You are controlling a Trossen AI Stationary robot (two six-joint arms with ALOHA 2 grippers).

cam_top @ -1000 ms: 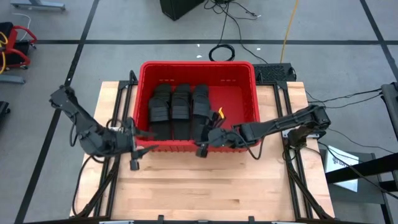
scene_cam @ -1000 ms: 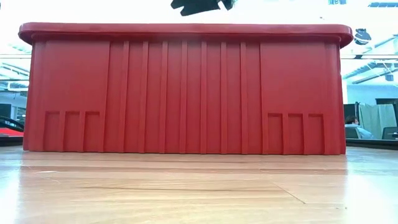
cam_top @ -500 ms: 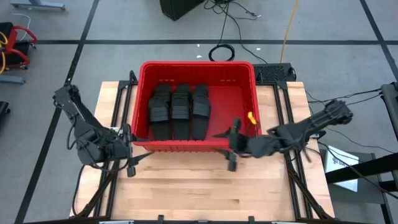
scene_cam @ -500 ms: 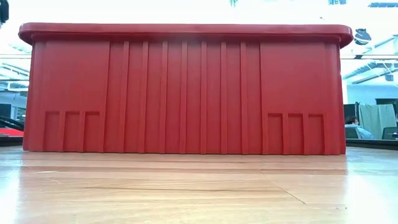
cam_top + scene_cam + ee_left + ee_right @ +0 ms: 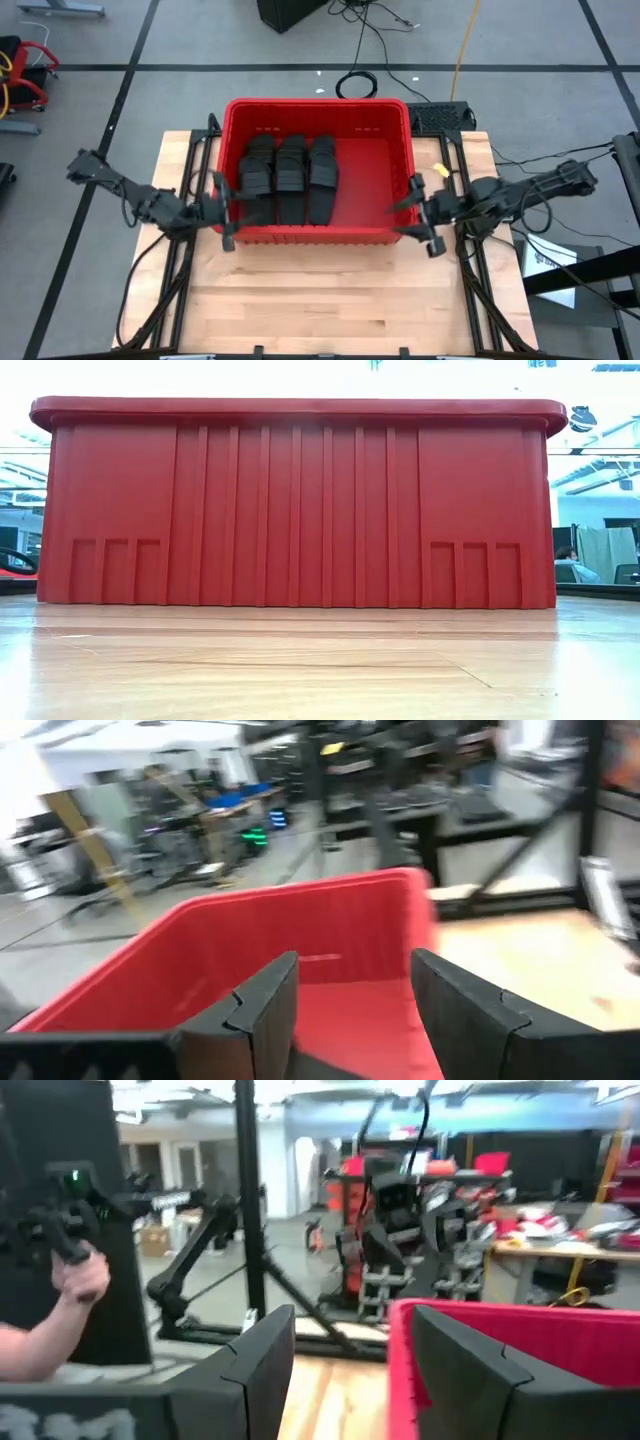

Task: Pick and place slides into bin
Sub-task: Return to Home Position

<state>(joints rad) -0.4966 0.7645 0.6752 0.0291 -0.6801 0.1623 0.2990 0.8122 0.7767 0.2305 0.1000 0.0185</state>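
Wooden table [image 5: 330, 300] bears ribbed red bin [image 5: 300, 510].

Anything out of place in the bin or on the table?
Nothing stands out. The slides lie side by side inside the bin, none over its rim. Left claw and right claw hang open outside it.

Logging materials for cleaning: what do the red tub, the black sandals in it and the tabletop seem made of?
Red rectangular bin: moulded plastic by its ribbed walls and sheen. Black ribbed-strap slides: matte, likely rubber or foam. Pale table: wood, visible grain and plank seams.
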